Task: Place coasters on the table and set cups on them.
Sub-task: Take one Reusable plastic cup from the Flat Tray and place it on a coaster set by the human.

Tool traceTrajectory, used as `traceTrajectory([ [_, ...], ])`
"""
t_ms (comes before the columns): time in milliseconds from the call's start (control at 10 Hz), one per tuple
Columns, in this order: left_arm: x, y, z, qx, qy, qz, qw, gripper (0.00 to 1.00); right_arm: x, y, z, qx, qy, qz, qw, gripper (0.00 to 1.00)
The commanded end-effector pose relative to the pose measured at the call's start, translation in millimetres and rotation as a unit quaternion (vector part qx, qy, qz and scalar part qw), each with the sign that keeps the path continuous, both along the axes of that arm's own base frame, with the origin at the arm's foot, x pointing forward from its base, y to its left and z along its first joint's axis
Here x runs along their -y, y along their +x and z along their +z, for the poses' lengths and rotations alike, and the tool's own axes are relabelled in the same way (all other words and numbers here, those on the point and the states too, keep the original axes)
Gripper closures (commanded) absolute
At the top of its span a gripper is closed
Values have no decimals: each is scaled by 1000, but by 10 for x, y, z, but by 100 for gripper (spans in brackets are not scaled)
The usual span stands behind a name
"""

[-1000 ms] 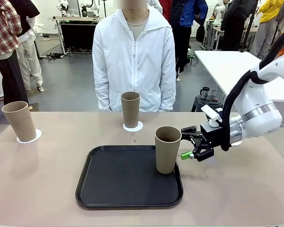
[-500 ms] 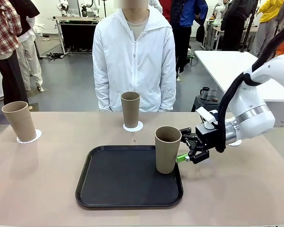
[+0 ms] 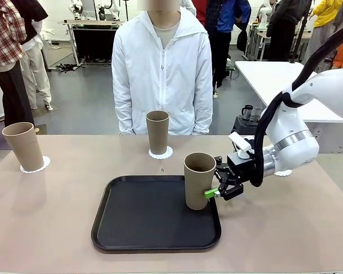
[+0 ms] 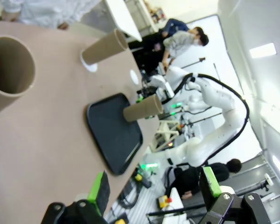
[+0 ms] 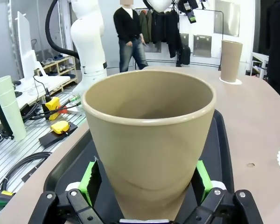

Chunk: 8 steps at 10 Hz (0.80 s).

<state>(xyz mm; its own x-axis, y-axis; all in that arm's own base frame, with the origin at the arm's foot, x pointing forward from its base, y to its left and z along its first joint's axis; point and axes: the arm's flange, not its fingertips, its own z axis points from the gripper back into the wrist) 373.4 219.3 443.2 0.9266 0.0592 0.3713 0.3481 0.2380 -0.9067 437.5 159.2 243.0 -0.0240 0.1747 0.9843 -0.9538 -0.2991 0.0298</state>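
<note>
One tan cup (image 3: 198, 178) stands on the black tray (image 3: 148, 220). My right gripper (image 3: 211, 189) is open and straddles the lower half of this cup (image 5: 148, 140), with a green pad (image 5: 89, 181) close on each side. Two other cups (image 3: 23, 145) (image 3: 157, 131) stand on white lacy coasters (image 3: 35, 166) (image 3: 160, 153) on the table (image 3: 46, 217). A third coaster (image 3: 283, 172) lies bare behind my right arm. In the left wrist view my left gripper (image 4: 154, 186) is open with nothing between its fingers, well above the table.
A person in a white jacket (image 3: 162, 68) stands at the far edge of the table, hands close to the edge. The tray's raised rim (image 5: 222, 135) runs beside the straddled cup. A white side table (image 3: 274, 77) stands at the right rear.
My right gripper has moved left, from beside the tray cup to around it. The cup has shifted slightly left. The other cups have not moved.
</note>
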Motion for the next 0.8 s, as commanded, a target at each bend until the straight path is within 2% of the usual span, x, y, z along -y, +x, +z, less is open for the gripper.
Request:
traceTrajectory([
  [0, -3, -12, 9, -3, -1, 4, 1000, 0, -113, 39, -71, 5, 17, -5, 1000, 0],
  [600, -3, -12, 9, -3, -1, 4, 1000, 0, -302, 36, -160, 0, 26, 1, 1000, 0],
  [700, -3, -12, 9, -3, -1, 4, 1000, 0, -303, 33, -159, 10, 33, 15, 999, 30],
])
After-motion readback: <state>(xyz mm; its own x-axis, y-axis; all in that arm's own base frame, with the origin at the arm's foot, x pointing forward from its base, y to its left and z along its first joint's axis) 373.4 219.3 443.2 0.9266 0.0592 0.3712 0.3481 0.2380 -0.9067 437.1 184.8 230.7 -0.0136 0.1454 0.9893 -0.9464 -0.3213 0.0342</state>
